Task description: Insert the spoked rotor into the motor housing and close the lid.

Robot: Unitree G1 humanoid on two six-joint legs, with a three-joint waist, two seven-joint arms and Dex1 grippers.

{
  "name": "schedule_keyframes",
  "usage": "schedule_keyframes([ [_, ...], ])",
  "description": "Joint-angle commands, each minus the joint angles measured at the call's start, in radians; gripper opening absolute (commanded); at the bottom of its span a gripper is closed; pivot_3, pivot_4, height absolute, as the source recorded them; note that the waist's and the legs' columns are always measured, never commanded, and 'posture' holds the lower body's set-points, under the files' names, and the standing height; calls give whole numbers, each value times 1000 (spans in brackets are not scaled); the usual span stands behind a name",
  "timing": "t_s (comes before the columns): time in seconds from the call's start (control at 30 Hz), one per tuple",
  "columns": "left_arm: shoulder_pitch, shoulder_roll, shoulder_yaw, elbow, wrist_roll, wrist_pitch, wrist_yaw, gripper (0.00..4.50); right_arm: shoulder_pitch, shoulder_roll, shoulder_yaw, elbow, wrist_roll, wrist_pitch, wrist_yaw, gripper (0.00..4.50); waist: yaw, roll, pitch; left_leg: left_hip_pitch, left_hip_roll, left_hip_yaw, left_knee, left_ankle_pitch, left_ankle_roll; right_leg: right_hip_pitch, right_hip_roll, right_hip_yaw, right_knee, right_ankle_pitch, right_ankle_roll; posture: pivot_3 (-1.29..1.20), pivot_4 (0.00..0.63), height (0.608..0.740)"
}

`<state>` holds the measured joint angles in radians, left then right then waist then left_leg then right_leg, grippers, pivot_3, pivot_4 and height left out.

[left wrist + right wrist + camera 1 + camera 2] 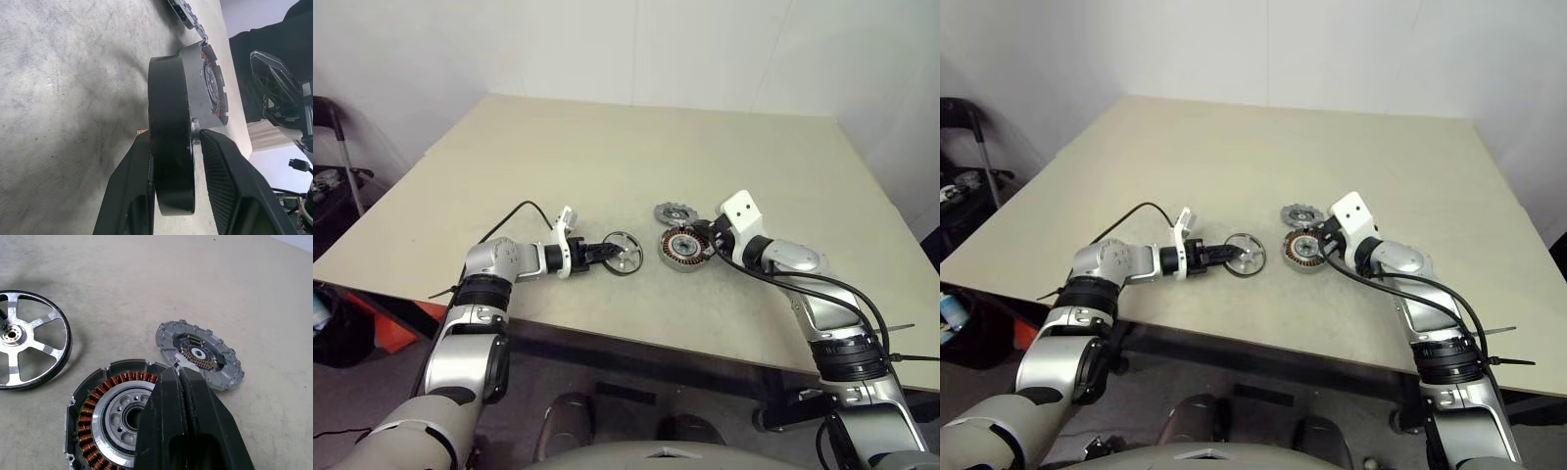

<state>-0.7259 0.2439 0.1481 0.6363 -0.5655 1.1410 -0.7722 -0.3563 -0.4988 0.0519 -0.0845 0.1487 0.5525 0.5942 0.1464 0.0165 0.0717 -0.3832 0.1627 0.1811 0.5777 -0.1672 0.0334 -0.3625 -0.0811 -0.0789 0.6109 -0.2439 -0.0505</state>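
Left gripper (610,252) clamps the rotor (624,253) edge-on, on the table (607,147) beside the housing (683,248). Right gripper (182,382) is shut against the housing rim. Lid (674,213) lies behind. Lift the rotor level, centre hub over the bore.

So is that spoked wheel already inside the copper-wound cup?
Not yet. The spoked rotor sits between the left gripper fingers, apart from the motor housing, whose copper winding lies uncovered.

Two silver-grey metal arms with black joint bands. White blocky wrist housings. Black two-finger left gripper (619,253), ribbed inner pads; black right gripper (182,382) likewise. Black cables loop along each forearm; thin black cable tie near right elbow.
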Motion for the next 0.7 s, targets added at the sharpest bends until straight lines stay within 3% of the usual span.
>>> schedule_keyframes([
  [0.03,3,15,26,5,-8,5,7,1375,-30,-3,-6,-8,-5,-23,-1,0,0,0,0,0,0,0,0,0,0,0,0,0,0,0,0,0,0,740],
  [0.37,-125,-40,212,80,-145,34,14,1375,2,-51,-14,-12,-34,-7,-3,0,6,0,0,-1,0,0,0,0,0,0,0,0,-1,0,0,0,0,740],
  [0.57,-208,-102,152,175,-78,-34,17,1375,40,-70,-32,-43,-36,9,-22,0,5,-1,0,-2,-1,0,0,-1,2,1,0,0,-3,0,0,0,0,740],
  [0.7,-171,-67,40,184,14,-91,-21,1375,82,-77,-62,-83,-28,27,-40,0,4,0,0,-1,-1,0,0,-2,3,1,0,0,-3,0,0,0,0,740],
])
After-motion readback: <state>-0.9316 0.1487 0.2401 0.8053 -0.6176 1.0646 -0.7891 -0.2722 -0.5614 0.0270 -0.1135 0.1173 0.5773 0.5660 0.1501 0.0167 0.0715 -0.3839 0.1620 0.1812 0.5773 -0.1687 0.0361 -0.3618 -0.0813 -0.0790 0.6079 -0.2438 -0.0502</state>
